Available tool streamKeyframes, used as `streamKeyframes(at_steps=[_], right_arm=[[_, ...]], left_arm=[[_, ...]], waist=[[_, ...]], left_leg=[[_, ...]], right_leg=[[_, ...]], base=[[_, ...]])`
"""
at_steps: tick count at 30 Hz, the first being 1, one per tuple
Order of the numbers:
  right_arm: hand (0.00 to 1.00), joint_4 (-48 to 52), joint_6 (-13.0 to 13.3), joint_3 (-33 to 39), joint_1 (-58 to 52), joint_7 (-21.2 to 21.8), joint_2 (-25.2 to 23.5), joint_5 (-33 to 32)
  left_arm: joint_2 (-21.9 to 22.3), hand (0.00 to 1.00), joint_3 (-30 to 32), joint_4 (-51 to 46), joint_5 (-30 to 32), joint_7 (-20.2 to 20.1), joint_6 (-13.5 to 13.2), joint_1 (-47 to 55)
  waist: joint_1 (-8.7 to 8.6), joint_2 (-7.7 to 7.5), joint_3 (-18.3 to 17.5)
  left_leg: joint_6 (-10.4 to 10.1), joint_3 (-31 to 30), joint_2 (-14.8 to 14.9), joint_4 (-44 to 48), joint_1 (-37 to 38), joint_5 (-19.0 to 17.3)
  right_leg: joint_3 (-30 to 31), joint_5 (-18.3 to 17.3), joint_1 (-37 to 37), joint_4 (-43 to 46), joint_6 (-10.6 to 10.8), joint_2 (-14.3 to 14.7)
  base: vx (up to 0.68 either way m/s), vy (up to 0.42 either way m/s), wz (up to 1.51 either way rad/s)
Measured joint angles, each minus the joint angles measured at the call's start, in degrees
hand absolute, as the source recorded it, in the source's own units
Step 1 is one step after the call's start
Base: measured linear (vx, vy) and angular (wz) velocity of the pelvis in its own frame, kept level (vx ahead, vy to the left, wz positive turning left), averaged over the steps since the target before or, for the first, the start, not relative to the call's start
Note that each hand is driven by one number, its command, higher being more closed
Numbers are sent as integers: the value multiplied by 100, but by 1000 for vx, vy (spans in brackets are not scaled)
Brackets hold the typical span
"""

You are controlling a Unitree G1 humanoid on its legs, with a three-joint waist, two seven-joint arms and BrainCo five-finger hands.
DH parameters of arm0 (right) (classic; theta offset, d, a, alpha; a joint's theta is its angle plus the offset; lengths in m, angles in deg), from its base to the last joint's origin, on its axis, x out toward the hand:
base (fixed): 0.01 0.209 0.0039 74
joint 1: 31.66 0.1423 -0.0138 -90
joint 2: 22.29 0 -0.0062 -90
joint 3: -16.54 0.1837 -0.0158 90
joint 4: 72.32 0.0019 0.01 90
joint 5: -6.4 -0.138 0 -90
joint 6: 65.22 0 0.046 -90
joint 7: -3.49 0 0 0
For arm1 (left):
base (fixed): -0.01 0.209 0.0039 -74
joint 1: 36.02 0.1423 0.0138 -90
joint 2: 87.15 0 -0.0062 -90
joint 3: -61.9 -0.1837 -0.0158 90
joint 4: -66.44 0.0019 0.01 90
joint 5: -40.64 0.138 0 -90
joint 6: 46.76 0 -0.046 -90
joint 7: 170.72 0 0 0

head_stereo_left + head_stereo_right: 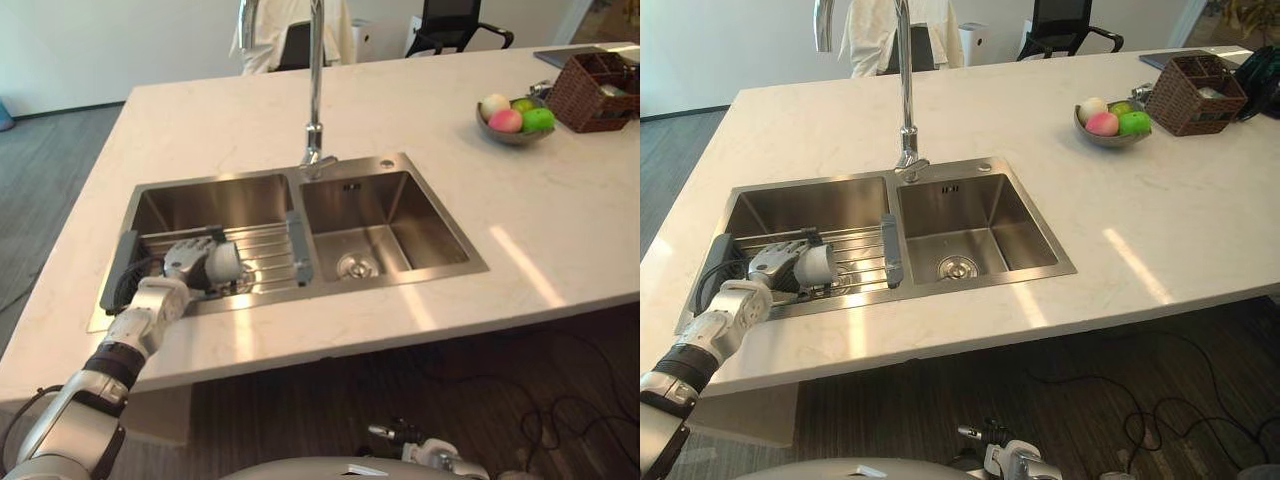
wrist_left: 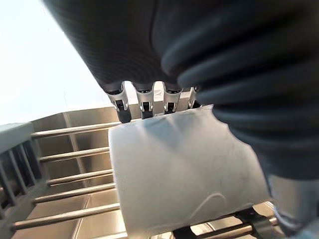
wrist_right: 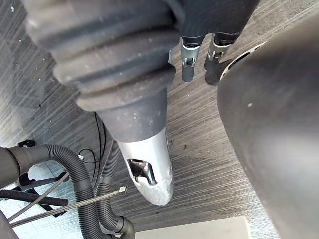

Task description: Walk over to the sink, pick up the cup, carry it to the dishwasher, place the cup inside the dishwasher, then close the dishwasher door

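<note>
Left eye view: the left hand (image 1: pixel 188 262) reaches into the left basin of the sink (image 1: pixel 435 235). Its fingers (image 2: pixel 122 104) are curled round the pale cup (image 1: pixel 224 262), which juts from the hand's right side just over the rack (image 1: pixel 265 250) bars. The right hand (image 1: pixel 440 458) hangs low by the floor, relaxed and empty.

Kitchen, double steel sink (image 1: pixel 400 262), tall faucet (image 1: pixel 315 90), pale stone counter (image 1: pixel 520 220), fruit bowl (image 1: pixel 512 133)
</note>
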Motion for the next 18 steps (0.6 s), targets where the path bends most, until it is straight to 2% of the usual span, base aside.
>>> streamKeyframes(at_steps=[13, 17, 18], right_arm=[[0, -38, -3, 105, -25, 7, 12, 201], [0, -42, -3, 112, -80, 12, 22, 216], [0, -41, -3, 126, -92, 17, 22, 218]], left_arm=[[6, 0, 73, 516, 13, 107, 1, -2], [69, 0, 253, 589, -173, -18, -118, -2], [68, 100, 270, 592, -219, -61, -168, -3]], waist=[[-74, -9, -10], [-88, -24, -20], [-91, -26, -24]], left_leg=[[-4, 160, 2, -1, 103, -34], [-6, 165, 2, -1, 103, -38], [-7, 171, 2, 0, 105, -40]], right_leg=[[161, 22, -2, -6, 3, 1], [166, 22, -3, -6, 3, 1], [171, 22, -4, -6, 3, 1]], base=[[-23, -9, -6], [-8, -4, 0], [0, 0, 0]])
